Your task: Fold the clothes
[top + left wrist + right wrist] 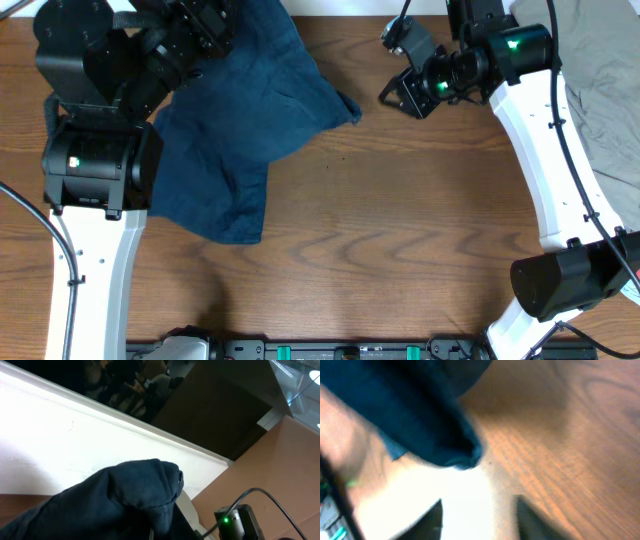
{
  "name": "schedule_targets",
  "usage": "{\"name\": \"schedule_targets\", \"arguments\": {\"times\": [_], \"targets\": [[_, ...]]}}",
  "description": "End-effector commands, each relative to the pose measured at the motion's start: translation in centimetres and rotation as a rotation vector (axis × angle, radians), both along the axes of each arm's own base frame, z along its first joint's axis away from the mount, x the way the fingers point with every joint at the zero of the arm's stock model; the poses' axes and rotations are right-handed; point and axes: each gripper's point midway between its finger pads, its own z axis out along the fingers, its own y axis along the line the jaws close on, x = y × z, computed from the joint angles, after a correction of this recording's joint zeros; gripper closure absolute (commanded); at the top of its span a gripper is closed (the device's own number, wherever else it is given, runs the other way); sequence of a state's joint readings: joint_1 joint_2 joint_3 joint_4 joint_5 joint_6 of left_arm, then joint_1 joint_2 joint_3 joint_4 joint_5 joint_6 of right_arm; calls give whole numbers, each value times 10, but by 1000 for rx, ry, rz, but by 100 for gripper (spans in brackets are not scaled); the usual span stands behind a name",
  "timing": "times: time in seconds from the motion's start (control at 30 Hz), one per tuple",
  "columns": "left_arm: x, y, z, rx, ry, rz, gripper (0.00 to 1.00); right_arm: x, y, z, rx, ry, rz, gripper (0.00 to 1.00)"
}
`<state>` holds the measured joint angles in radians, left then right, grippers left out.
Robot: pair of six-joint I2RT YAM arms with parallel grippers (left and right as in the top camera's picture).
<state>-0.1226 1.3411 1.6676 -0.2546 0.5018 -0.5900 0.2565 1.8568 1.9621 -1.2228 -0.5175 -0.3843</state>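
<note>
A dark blue garment (250, 120) hangs over the left half of the wooden table (400, 230). My left gripper (205, 30) is at its far edge, shut on a bunched fold of the blue garment (135, 495), lifted up. My right gripper (405, 95) is open and empty above the table, just right of the garment's right corner (345, 105). In the right wrist view that blue corner (455, 455) hangs ahead of the open fingers (480, 515). A grey-green garment (600, 90) lies at the right edge.
The left arm reaches along the garment's left side. The right arm (540, 160) reaches across the right side, partly over the grey-green garment. A black rail (350, 350) runs along the front edge.
</note>
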Motion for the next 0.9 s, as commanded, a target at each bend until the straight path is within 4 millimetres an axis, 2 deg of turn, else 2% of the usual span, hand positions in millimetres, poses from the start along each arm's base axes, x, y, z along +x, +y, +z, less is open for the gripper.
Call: {"name": "schedule_targets", "arguments": {"times": [0.0,0.1,0.2,0.4,0.5,0.67,0.7,0.73,0.77,0.8,0.87], "targets": [[-6,-1,15,38,-69,-10,94,-18,9,4,33,11,103,35],[-6,-1,15,37,-70,-10,94,-27,6,-1,4,12,158,17],[-6,-1,16,37,-74,-11,94,-27,5,-2,-10,1,174,11],[-7,-1,18,35,-81,-11,94,-27,18,-13,-16,-28,231,7],[-9,-1,19,35,-84,-11,94,-28,29,-27,-15,-33,257,6],[-9,-1,19,35,-84,-10,94,-42,49,-48,-8,-9,313,8],[-9,-1,19,35,-84,-11,94,-44,53,-51,-14,-11,324,15],[-9,-1,19,35,-84,-11,94,-44,57,-53,-23,-21,332,32],[-9,-1,19,35,-84,-11,94,-41,59,-55,-40,-43,334,69],[-9,-1,19,35,-83,-11,94,-36,60,-56,-62,-61,318,99],[-9,-1,17,37,-76,-11,94,-14,50,-58,-134,-81,161,99]]}}
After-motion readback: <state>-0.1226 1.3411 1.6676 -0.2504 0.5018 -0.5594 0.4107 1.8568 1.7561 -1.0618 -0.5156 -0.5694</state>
